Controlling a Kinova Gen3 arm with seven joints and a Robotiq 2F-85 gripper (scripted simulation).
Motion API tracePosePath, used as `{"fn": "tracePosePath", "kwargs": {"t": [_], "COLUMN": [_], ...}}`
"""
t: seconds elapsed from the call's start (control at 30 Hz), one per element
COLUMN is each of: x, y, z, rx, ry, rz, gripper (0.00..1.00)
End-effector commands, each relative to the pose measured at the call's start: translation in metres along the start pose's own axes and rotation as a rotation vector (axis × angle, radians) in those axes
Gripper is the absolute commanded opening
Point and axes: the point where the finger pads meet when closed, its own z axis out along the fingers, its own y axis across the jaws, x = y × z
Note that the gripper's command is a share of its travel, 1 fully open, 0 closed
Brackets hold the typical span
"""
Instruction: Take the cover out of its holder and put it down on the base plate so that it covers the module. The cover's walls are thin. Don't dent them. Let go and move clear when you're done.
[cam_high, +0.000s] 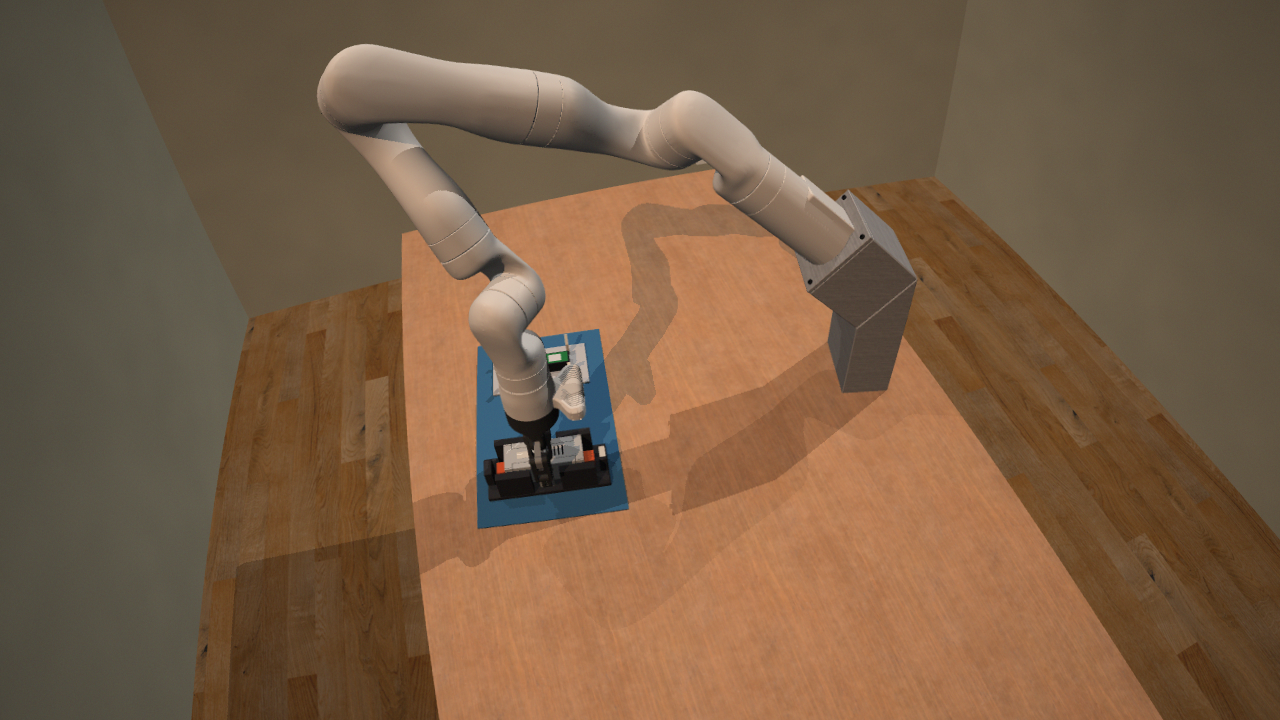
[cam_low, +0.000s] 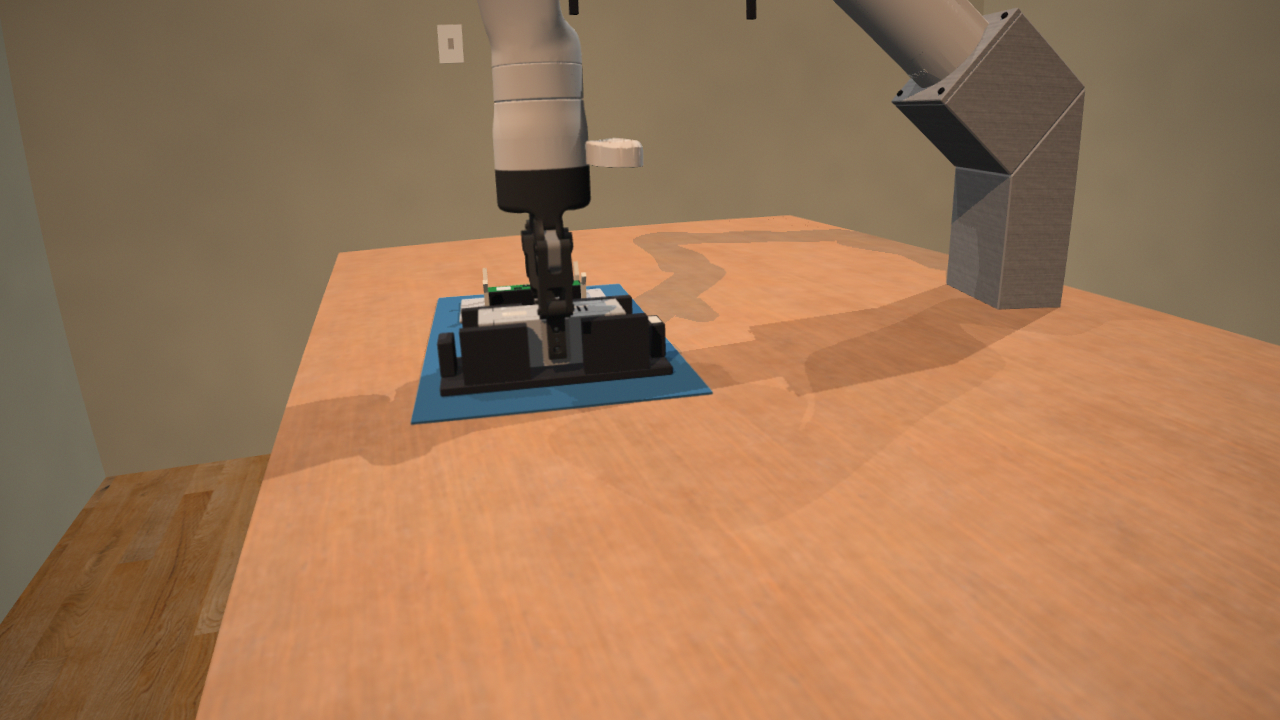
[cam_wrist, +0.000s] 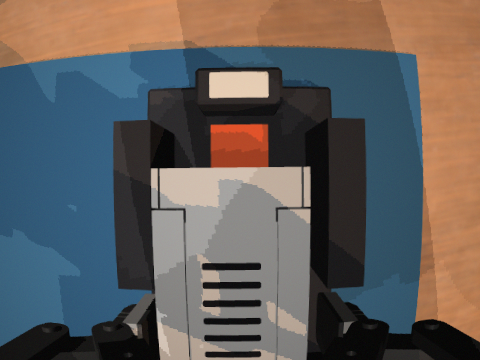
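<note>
The light grey cover (cam_high: 565, 449) (cam_low: 514, 316) (cam_wrist: 232, 240), with dark slots in its top, sits in the black holder (cam_high: 514, 485) (cam_low: 494, 356) (cam_wrist: 346, 200). My gripper (cam_high: 539, 461) (cam_low: 555, 331) (cam_wrist: 240, 317) points down with its fingers partly closed, one on each long side of the cover at its middle. A narrow gap shows at the right finger in the wrist view; contact at the left finger cannot be told. The green-topped module (cam_high: 556, 359) (cam_low: 510, 288) stands uncovered on the light base plate (cam_high: 581, 358) (cam_low: 469, 308), behind the holder and partly hidden by the arm.
Holder and base plate stand on a blue mat (cam_high: 496, 514) (cam_low: 572, 400) (cam_wrist: 392, 175) on the wooden table (cam_high: 760, 555) (cam_low: 760, 537). Thin upright posts (cam_high: 566, 340) (cam_low: 485, 282) rise beside the module. The holder has end blocks (cam_low: 446, 354) and an orange patch (cam_wrist: 239, 145).
</note>
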Motion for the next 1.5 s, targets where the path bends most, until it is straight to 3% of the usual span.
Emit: {"fn": "tracePosePath", "kwargs": {"t": [0.0,0.03,1.47], "x": [-0.0002,-0.0003,-0.0003], "y": [0.0003,0.0003,-0.0022], "z": [-0.0004,-0.0004,-0.0008], "rx": [-0.001,-0.001,0.003], "ry": [-0.001,-0.001,-0.001], "rz": [0.000,0.000,0.002], "gripper": [0.70,0.00,0.00]}}
